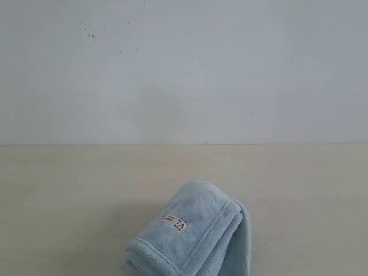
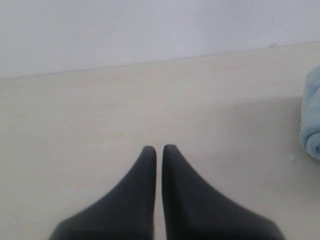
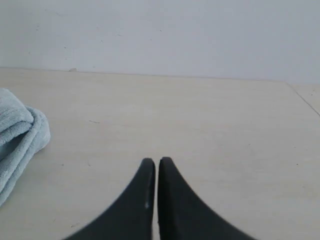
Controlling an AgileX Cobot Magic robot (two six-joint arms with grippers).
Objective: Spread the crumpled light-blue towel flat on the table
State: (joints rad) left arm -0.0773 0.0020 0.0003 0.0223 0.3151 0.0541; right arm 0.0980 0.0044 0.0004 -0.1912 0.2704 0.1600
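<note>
The task looks to be at its very start: the towel (image 1: 192, 236) lies bunched in a folded, rolled heap on the surface (image 1: 69, 190), well clear of the far edge where the surface meets the wall (image 1: 184, 69) and roughly midway along that edge. Its lower part runs out of the exterior view. The small white label (image 1: 173, 223) faces up on the top fold, and a stitched hem (image 1: 221, 230) curves over the heap's right side. Neither arm appears in the exterior view, and nothing touches the cloth. The left hand (image 2: 159, 148) has its two dark fingers pressed together over bare surface, holding nothing, with the towel well off to one side in its wrist view. The right hand (image 3: 156, 161) is likewise closed and empty, with the towel lying apart from it on the other side. So the step in hand is the approach, before any grasp. As I judge it, the next move calls for both hands to part their fingers, come in toward the heap from either side, and each find an edge or corner of the hem to pinch. The corner by the label seems the easiest to locate. The other corners are tucked out of sight within the folds.
</note>
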